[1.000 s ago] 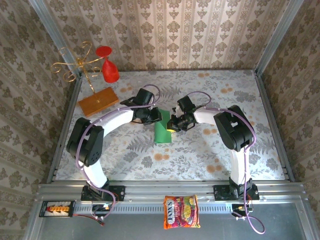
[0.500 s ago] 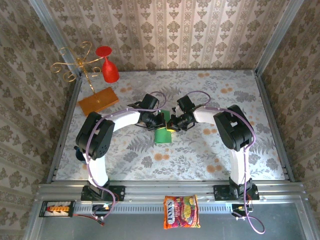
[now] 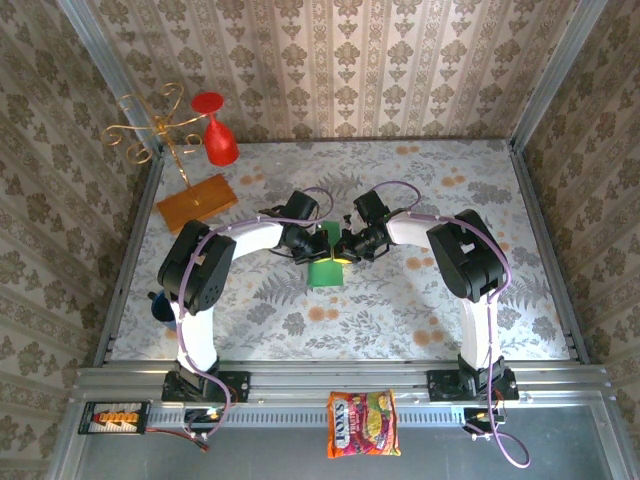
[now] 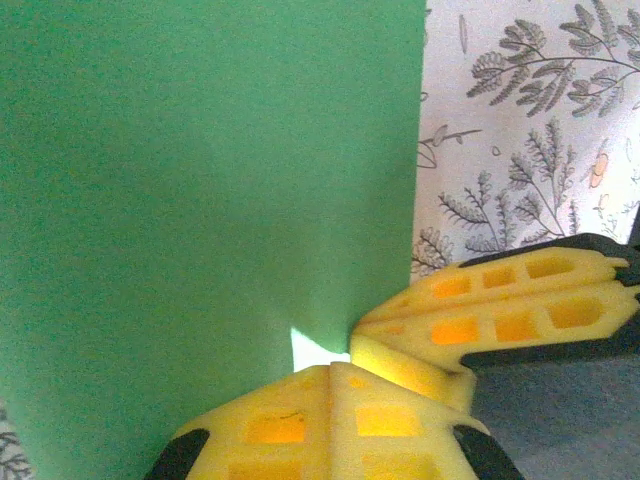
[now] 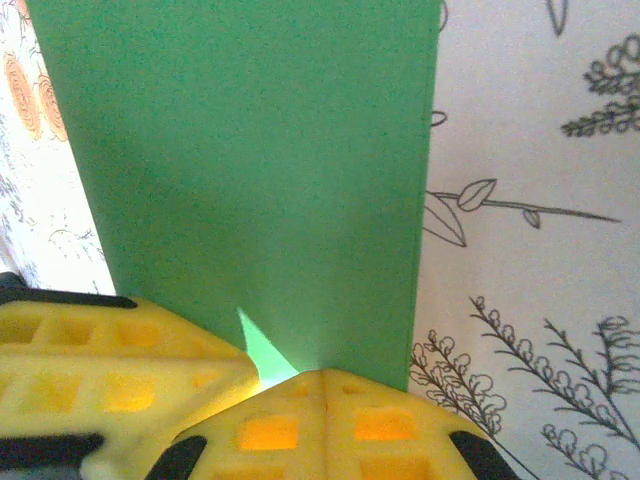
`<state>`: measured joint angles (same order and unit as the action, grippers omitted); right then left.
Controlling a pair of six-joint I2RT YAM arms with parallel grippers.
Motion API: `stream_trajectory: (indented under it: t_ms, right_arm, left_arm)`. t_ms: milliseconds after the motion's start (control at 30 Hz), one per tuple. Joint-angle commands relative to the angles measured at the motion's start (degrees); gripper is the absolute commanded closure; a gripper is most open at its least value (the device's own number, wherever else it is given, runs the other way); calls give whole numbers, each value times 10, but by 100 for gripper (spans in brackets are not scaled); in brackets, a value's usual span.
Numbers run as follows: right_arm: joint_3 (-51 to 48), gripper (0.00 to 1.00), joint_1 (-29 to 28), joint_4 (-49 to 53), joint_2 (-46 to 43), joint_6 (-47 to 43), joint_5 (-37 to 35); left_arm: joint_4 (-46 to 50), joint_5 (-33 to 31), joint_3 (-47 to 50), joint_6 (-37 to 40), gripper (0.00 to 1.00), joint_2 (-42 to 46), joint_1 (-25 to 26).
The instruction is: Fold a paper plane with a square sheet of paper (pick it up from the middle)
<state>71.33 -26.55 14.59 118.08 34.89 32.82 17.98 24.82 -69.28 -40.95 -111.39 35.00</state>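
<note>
Paper [image 3: 324, 272] is a folded green rectangle at mid-table, between the two arms. Left gripper [image 3: 324, 243] and right gripper [image 3: 343, 247] meet tip to tip at its middle. Both finger pairs are pressed together, pinching the middle side by side; the rest of the paper extends toward the near and far sides.

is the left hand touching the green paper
Touching. In the left wrist view the left hand is shut, and the green paper runs straight down onto its yellow pads at the sheet's middle.
</note>
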Motion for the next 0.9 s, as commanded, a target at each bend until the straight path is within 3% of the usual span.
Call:
stream_trajectory:
  t_ms: [0,367,600,867]
  right_arm:
    - [-24,100,-4,126,72,-18,-130]
    - [-18,100,1,159,94,-44,-162]
    - [-13,100,0,188,96,-55,-180]
    - [-13,100,1,188,95,-54,-180]
  left_arm:
    - [23,-6,8,22,100,-10,-10]
    - [0,1,90,47,100,20,-61]
    - [-2,10,153,65,100,84,-128]
    - [-45,46,115,40,100,125,-94]
